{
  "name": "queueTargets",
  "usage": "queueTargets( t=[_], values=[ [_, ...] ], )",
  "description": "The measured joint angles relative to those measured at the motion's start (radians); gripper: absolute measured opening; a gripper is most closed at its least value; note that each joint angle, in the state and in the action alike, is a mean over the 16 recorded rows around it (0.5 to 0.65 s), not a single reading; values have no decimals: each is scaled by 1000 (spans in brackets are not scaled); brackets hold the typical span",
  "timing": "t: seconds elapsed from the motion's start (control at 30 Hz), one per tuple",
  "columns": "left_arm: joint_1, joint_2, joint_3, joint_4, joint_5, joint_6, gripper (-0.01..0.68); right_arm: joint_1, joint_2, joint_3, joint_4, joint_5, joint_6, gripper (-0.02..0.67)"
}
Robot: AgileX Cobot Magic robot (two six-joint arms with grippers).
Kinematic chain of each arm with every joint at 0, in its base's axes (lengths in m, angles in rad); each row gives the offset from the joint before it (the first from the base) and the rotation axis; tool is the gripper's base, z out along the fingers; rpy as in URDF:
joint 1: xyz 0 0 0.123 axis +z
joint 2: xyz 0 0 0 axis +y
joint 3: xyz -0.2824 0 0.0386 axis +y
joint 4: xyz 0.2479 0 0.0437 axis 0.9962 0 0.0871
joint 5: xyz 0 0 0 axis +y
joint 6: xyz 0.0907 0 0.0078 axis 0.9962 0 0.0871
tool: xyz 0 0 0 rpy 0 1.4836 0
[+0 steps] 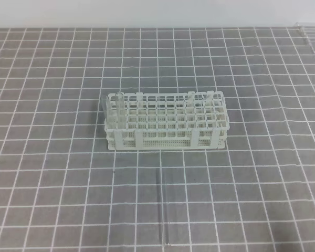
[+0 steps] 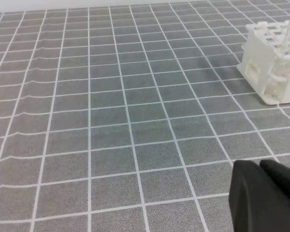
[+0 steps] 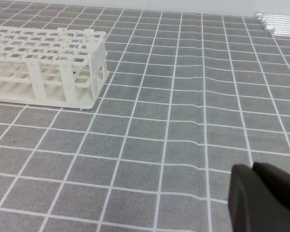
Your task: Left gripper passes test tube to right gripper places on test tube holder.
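I see tube (image 1: 163, 210) lying flat on desk (image 1: 262, 173), in front of rack (image 1: 165, 121), apart from it | left hand (image 2: 261, 166) pressed together, holding nothing | right hand (image 3: 253, 169) pressed together, holding nothing | both hover over desk, near rack

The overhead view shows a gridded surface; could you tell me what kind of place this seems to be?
Probably a lab-style test bench: a white tube rack stands on a grey mat ruled with white squares, and a clear glass tube lies in front of it.
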Motion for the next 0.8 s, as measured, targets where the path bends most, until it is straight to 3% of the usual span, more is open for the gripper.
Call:
queueTargets(
  t=[0.47,0.8],
  values=[
    [0,-11,5,-20,-47,-12,-2,0,0,0,21,-29,0,-13],
    [0,-15,5,-152,-148,-70,-2,0,0,0,297,-192,0,-13]
  ],
)
